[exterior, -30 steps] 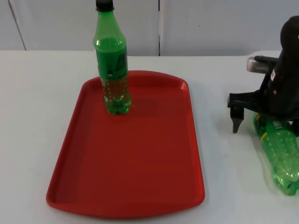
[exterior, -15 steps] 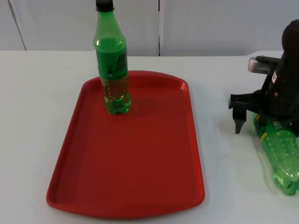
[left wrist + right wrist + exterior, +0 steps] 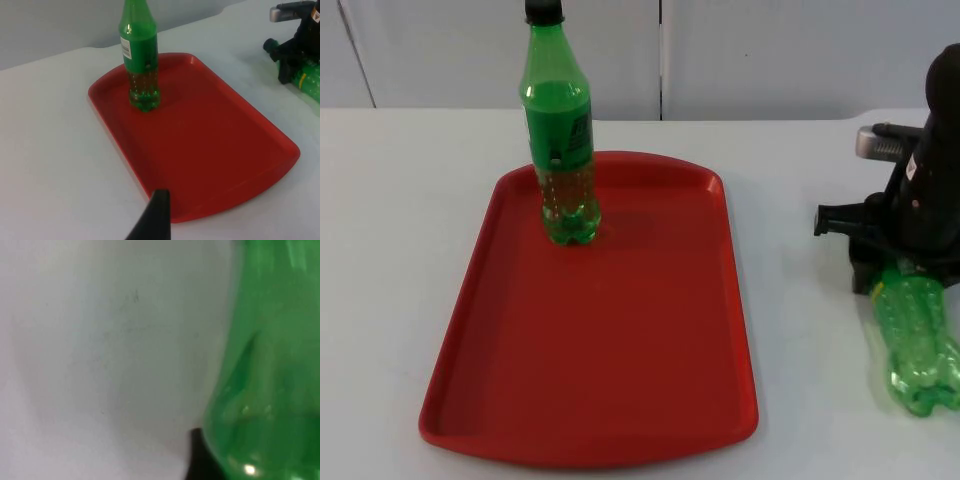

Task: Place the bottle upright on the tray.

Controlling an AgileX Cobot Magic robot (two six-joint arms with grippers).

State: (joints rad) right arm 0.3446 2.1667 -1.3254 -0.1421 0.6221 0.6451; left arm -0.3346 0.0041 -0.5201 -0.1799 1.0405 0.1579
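My right gripper [image 3: 876, 272] is down low on the white table [image 3: 380, 250], to the right of the red tray [image 3: 620, 400]. It sits over the neck end of a green bottle [image 3: 918, 345] that lies on its side there, with its bottom end pointing toward me. I think the fingers are around the bottle, but I cannot tell if they are squeezing it or just sitting beside it.

From the right wrist camera I see the green plastic [image 3: 270, 365] very close up, right next to a black fingertip [image 3: 200, 460], with white table beside it.

A second green bottle [image 3: 560, 140] stands straight up on the tray, near its far left corner. It has a black cap.

My left arm is waiting. From its wrist camera I see one black fingertip [image 3: 152, 220] above the near edge of the tray [image 3: 210, 150], not touching anything. I cannot tell how wide the left gripper is. That camera also sees the standing bottle [image 3: 141, 60] and, far off, my right gripper [image 3: 292, 55] on the lying bottle [image 3: 310, 82].
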